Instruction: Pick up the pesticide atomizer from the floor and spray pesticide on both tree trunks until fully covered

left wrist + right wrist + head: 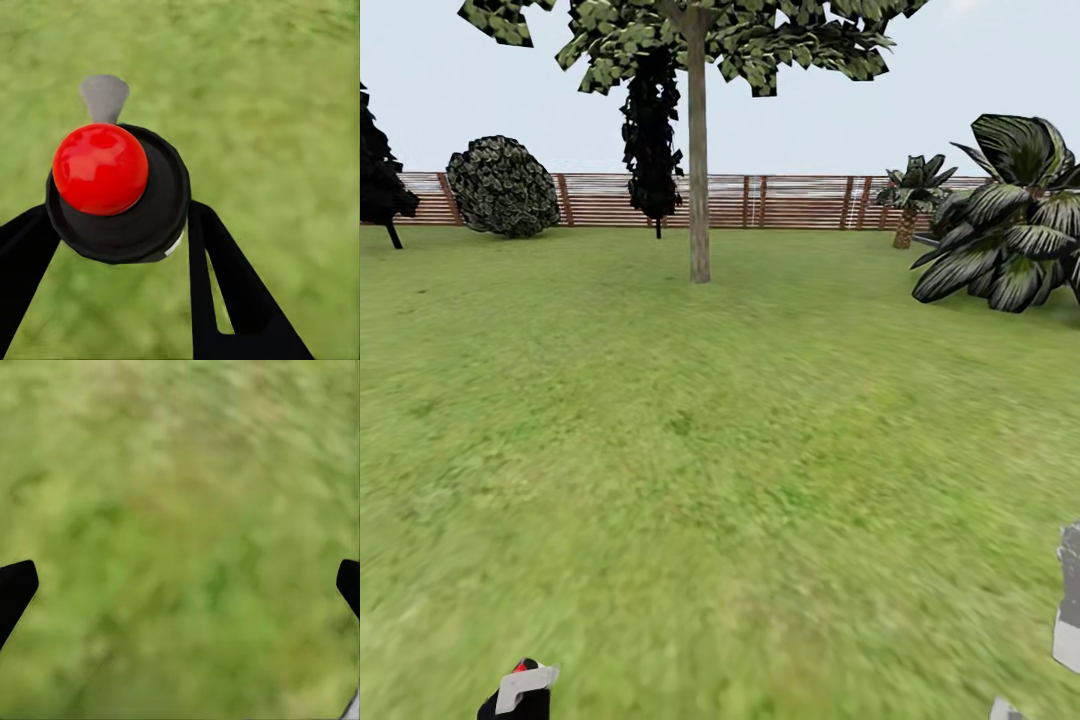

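L end effector (120, 240) clamped on pesticide atomizer (116, 191), nozzle fwd; R end effector (180, 585) wide, empty; tree trunk (699, 170) well ahead across lawn (710, 450), upright.

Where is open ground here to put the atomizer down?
The lawn is bare from the robot up to the tree trunk. It is crowded at the right by the palm and along the fence, with its shrub.

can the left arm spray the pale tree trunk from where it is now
Probably not yet. The left tool is shut on the atomizer, but the tree trunk stands far off across open lawn; nothing blocks the way.
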Tool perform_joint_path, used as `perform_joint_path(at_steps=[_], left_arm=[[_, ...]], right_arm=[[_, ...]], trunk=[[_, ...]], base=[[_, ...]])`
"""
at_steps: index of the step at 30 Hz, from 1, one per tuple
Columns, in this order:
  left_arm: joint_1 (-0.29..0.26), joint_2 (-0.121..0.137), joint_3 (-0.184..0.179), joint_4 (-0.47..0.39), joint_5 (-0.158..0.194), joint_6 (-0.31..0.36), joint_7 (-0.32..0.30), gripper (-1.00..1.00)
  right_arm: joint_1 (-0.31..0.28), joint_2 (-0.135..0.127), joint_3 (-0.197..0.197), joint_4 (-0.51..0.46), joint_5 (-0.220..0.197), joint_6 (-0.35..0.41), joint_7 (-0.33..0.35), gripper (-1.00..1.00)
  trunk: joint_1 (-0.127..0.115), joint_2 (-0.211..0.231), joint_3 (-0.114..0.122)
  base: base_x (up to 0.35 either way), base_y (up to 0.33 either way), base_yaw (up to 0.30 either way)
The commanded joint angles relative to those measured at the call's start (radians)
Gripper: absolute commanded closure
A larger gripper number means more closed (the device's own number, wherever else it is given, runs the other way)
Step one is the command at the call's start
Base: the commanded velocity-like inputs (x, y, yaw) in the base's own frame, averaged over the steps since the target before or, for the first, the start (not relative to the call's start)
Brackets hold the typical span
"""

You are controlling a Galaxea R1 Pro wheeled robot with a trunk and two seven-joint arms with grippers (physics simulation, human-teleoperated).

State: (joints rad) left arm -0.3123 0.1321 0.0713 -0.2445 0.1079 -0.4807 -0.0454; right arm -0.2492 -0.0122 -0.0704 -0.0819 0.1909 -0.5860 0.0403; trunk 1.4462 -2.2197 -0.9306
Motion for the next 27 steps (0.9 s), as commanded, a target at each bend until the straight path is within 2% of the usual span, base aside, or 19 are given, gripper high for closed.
perform_joint_path(at_steps=[1,27], left_arm=[[-0.001,0.000,0.001,0.001,0.009,-0.003,-0.004,1.00],[-0.001,0.000,0.001,0.001,0.009,-0.004,-0.005,1.00]], right_arm=[[-0.001,0.000,-0.008,0.001,0.006,-0.003,0.004,-1.00],[-0.001,0.000,-0.008,0.001,0.006,-0.003,0.004,-1.00]], trunk=[[0.000,0.000,-0.001],[0.000,0.000,-0.001]], base=[[0.338,0.000,0.000],[0.338,0.000,0.000]])
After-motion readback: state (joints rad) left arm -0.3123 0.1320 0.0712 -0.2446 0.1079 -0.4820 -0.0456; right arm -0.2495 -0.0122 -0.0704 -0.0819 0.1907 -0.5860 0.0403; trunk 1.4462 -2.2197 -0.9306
